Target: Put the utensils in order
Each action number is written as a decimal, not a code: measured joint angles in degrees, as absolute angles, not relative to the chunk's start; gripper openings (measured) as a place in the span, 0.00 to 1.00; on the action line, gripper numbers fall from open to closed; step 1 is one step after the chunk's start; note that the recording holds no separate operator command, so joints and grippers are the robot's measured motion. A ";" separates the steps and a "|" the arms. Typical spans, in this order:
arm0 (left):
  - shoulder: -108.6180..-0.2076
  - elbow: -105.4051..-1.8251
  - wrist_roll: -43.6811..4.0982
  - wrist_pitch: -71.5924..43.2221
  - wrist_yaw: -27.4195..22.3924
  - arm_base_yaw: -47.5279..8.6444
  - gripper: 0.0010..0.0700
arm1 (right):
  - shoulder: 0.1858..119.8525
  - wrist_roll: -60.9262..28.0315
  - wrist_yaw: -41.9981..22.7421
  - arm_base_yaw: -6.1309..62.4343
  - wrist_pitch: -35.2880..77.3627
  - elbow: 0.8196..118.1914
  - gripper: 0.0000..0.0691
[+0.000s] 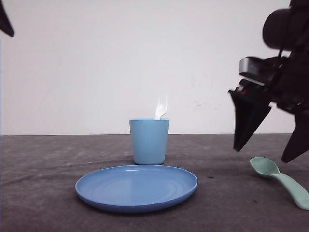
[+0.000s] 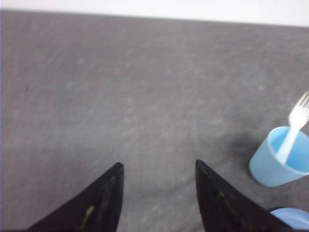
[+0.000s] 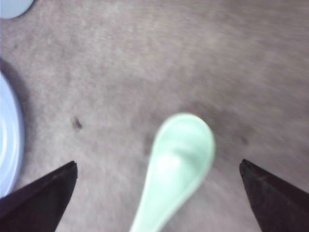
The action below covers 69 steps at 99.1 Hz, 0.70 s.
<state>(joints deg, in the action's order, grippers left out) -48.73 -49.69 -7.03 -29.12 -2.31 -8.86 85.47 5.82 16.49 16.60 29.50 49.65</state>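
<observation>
Front view: the white fork (image 1: 161, 108) is seen standing in the blue cup (image 1: 149, 141) at mid-frame, behind the blue plate (image 1: 136, 187); the green spoon (image 1: 280, 180) lies on the counter (image 1: 38, 193) at lower right, beneath the right gripper (image 1: 270, 154), fingers spread and empty; the left gripper (image 2: 159, 171) is likewise spread, holding nothing.

A round blue plate (image 1: 136, 187) lies flat on the grey tabletop (image 1: 43, 183). Just behind it a light blue cup (image 1: 149, 141) stands upright, near the plate's far rim. A plain white wall (image 1: 96, 63) rises beyond.
</observation>
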 joint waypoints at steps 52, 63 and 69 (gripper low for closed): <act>-47.51 -48.45 -6.70 -29.78 -2.28 -7.62 0.39 | 89.80 7.88 11.81 20.60 25.50 49.60 0.59; -47.51 -48.45 -6.33 -29.76 -2.28 -7.62 0.39 | 89.82 8.08 11.84 20.60 25.47 49.60 0.29; -47.51 -48.45 -6.00 -29.76 -2.28 -7.62 0.39 | 89.84 8.23 11.84 20.60 25.50 49.60 0.17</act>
